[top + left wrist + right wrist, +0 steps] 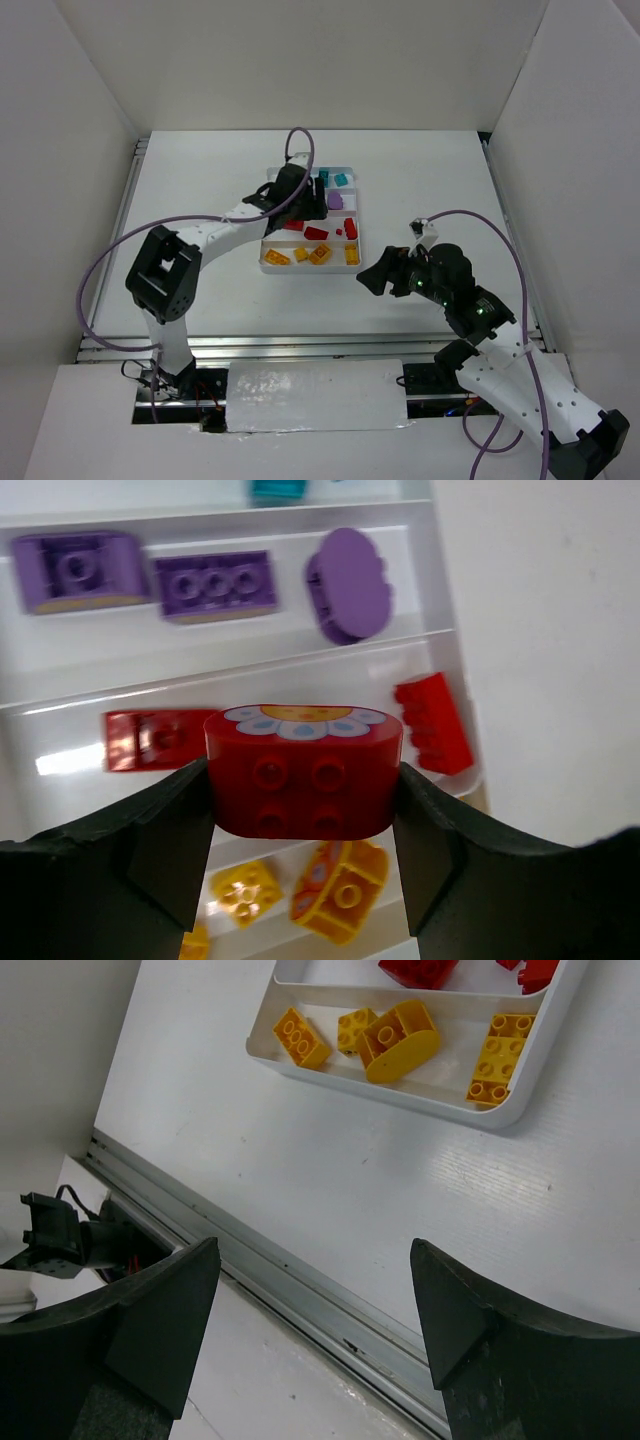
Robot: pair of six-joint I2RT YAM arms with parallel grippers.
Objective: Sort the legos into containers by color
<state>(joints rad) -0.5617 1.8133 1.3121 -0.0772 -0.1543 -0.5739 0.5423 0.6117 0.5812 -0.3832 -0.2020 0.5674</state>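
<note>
My left gripper (303, 820) is shut on a rounded red lego (303, 772) with a flower-print top, held above the red compartment of the white tray (356, 205). Below it lie other red legos (150, 739), purple legos (215, 582) in the compartment beyond, a teal one (277, 490) at the far edge and yellow-orange ones (338, 890) in the near compartment. In the top view the left gripper (287, 192) hangs over the tray's left half. My right gripper (373, 277) is open and empty, over the table right of the tray's near corner. The yellow legos (400, 1038) show in its view.
The tray sits mid-table. A metal rail (300, 1290) runs along the table's near edge. White walls enclose the table on three sides. Purple cables (110, 260) loop beside each arm.
</note>
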